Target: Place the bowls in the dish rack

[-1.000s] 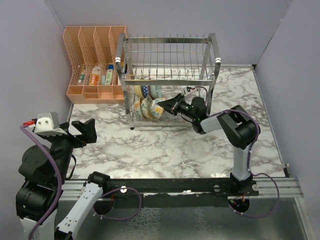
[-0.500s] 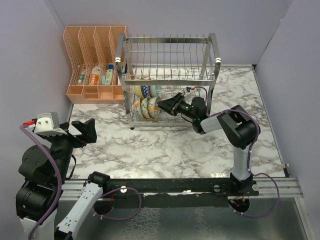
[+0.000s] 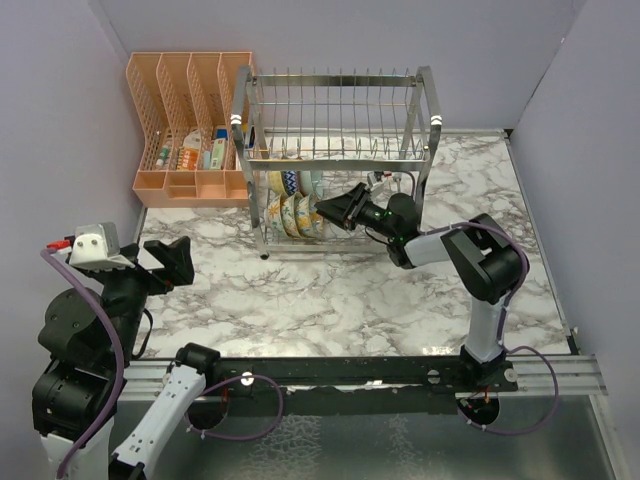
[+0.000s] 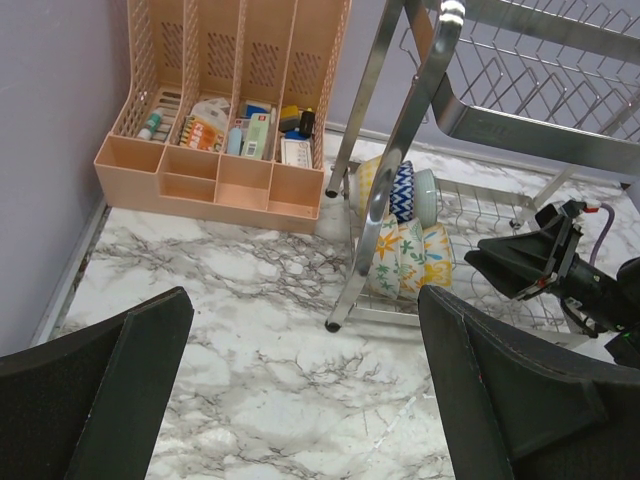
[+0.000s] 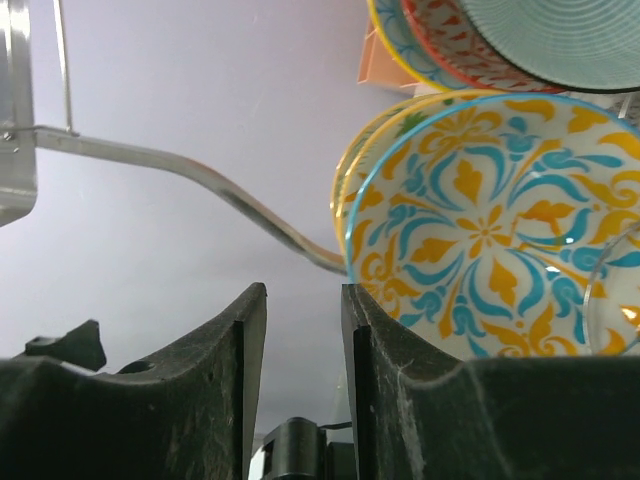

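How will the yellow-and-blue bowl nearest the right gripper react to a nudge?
Likely rigid and chip-prone: the bowl looks like glazed ceramic. It stands on edge in the rack, so a push could roll or tip it. Glossy surface, probably slippery.

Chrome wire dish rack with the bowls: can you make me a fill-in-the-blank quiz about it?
1. The small round ceramic bowls stand on edge in the ___ tier of the chrome wire dish rack.
2. The ___ arm's black fingers point at them, holding nothing.
3. The peach plastic slotted organizer stands on the rack's ___ side.
Missing words: lower; right; left.
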{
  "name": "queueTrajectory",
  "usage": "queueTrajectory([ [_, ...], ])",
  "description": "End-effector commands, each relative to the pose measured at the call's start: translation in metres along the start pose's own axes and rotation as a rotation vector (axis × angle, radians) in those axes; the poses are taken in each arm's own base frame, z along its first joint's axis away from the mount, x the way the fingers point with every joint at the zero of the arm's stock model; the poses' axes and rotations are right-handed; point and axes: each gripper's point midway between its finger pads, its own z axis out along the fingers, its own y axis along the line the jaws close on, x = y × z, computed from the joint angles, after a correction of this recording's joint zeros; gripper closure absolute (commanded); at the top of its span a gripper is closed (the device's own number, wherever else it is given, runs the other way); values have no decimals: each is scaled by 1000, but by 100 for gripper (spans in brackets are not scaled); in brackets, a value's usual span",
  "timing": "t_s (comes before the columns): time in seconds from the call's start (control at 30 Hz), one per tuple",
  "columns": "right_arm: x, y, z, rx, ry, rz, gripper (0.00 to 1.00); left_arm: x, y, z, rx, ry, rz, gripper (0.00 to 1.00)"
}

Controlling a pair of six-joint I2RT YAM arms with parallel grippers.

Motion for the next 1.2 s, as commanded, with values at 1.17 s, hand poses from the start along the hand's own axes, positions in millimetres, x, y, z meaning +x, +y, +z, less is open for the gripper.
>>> queueTrajectory([
  [1.17,147,2,-184,457,469,-582,62,105,-29,74,50,310,-96,1],
])
